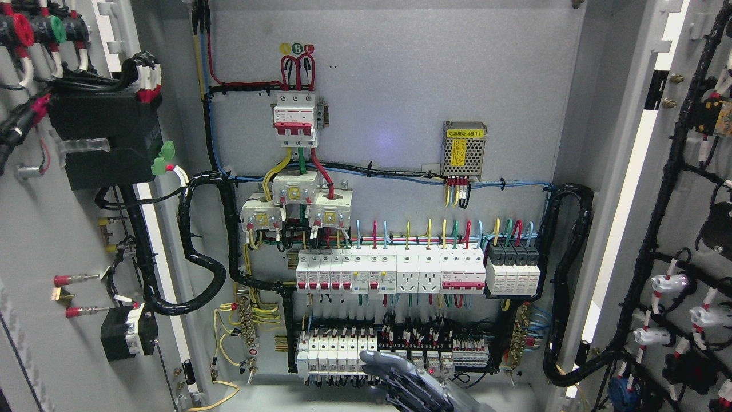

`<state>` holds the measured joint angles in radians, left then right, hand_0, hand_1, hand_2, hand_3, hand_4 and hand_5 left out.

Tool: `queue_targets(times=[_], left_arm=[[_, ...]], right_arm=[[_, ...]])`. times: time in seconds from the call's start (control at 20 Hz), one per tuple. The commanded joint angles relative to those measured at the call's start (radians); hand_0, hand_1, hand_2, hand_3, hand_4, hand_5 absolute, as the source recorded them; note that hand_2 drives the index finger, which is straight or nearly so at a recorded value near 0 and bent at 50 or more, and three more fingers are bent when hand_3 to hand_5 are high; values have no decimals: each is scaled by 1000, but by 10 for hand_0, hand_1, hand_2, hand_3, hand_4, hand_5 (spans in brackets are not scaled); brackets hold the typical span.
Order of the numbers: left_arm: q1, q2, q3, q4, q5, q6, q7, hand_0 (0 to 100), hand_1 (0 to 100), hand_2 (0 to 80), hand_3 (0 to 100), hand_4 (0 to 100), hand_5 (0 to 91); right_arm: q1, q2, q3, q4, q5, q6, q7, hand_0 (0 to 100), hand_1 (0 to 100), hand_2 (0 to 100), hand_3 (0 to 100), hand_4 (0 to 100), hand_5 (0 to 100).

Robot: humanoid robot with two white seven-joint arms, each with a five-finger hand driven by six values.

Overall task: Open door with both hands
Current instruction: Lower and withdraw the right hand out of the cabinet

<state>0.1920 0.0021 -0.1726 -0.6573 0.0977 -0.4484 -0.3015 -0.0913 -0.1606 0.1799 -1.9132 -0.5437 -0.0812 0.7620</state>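
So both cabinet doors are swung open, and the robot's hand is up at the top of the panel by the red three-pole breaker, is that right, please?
Not quite. Both doors, the left door and the right door, are open, but the hand is at the bottom of the panel, in front of the lowest row of breakers, not near the red three-pole breaker. The head view shows this.
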Motion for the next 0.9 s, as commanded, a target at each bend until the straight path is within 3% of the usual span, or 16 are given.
queue_targets(times=[0.0, 0.1, 0.4, 0.55, 0.75, 0.8, 0.85], left_arm=[[21, 200, -169, -869, 2, -192, 45, 0, 0, 0, 0, 0, 0], [0, 242, -197, -912, 0, -306, 65, 0, 0, 0, 0, 0, 0], [-20, 338, -272, -924, 7, -524, 67, 0, 0, 0, 0, 0, 0], [-20, 338, -281, -956, 8, -634, 80, 0, 0, 0, 0, 0, 0], [-20, 338, -281, -1010, 4, -803, 174, 0, 0, 0, 0, 0, 0], [-19, 334, -281, -1019, 0, -856, 177, 0, 0, 0, 0, 0, 0], [-19, 325, -281, -1024, -1, -915, 177, 0, 0, 0, 0, 0, 0]], right_arm=[[211, -128, -128, -178, -1, -119, 4, 0, 0, 0, 0, 0, 0], [252, -145, -161, -176, -1, -195, 2, 0, 0, 0, 0, 0, 0], [310, -145, -310, -178, -24, -307, 0, 0, 0, 0, 0, 0, 0], [341, -139, -350, -178, -160, -313, -1, 0, 0, 0, 0, 0, 0], [358, -143, -390, -178, -278, -310, -3, 0, 0, 0, 0, 0, 0], [358, -143, -396, -176, -280, -307, -10, 0, 0, 0, 0, 0, 0], [358, -145, -398, -176, -280, -307, -44, 0, 0, 0, 0, 0, 0]])
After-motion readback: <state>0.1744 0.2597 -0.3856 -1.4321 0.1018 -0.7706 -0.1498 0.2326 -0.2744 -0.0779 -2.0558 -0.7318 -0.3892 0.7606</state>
